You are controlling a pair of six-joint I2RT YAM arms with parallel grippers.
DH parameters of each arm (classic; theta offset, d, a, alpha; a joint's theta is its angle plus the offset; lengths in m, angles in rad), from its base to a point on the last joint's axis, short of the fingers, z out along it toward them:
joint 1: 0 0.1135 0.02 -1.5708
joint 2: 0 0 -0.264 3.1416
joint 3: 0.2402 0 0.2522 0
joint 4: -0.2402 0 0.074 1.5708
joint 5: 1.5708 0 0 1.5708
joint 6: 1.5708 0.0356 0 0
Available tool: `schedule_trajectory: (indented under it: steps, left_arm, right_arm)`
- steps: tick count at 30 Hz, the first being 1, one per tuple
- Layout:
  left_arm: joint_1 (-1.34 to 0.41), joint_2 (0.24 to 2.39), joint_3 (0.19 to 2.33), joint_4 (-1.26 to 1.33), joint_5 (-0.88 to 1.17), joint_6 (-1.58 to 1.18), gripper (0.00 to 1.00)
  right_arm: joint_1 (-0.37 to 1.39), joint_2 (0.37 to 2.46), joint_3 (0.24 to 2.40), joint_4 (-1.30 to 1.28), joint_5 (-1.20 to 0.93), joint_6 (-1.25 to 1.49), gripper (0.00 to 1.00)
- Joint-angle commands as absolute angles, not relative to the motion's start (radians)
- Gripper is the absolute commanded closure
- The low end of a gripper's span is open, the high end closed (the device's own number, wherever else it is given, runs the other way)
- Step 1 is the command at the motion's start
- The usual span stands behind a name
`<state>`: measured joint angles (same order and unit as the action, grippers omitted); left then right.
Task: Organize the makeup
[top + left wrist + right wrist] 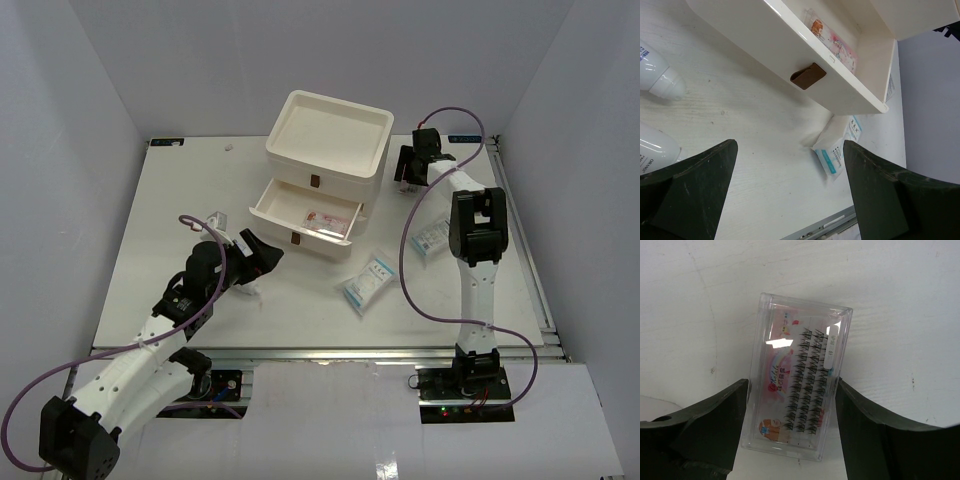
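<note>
Clamped in my right gripper (pixel 791 385) by its long edges, the clear lash case (pixel 805 340) sits over the table (pixel 900 290), beside the drawer box (pixel 328 140). I judge it light, rigid, slick and crack-prone: hold at mid-length, moderate force. My left gripper (pixel 790 150) stands wide, empty.

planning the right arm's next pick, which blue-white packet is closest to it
The lone packet beside the right arm; the other lies nearer the open drawer.
</note>
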<state>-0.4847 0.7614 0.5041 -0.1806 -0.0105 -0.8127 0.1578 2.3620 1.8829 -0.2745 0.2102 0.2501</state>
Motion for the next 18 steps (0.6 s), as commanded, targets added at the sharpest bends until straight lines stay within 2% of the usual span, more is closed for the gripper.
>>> schedule_trajectory:
  steps: [1, 6, 9, 12, 18]
  left_arm:
    - [-0.483, 0.751, 0.538, -0.166, -0.002, -0.810, 0.02]
    - [-0.483, 0.782, 0.543, -0.115, 0.040, -0.794, 0.02]
    - [-0.483, 0.809, 0.547, -0.091, 0.059, -0.778, 0.02]
    - [-0.483, 0.830, 0.554, -0.066, 0.069, -0.761, 0.02]
    - [-0.483, 0.867, 0.578, -0.040, 0.082, -0.734, 0.02]
  right_arm:
    - [0.120, 2.256, 1.845, -0.268, 0.076, 0.230, 0.71]
    - [0.062, 2.113, 1.791, -0.267, -0.075, 0.184, 0.82]
    - [0.027, 2.005, 1.710, -0.264, -0.175, 0.147, 0.92]
    - [0.005, 1.876, 1.605, -0.264, -0.277, 0.065, 0.92]
    - [-0.027, 1.508, 1.394, -0.272, -0.581, -0.277, 0.92]
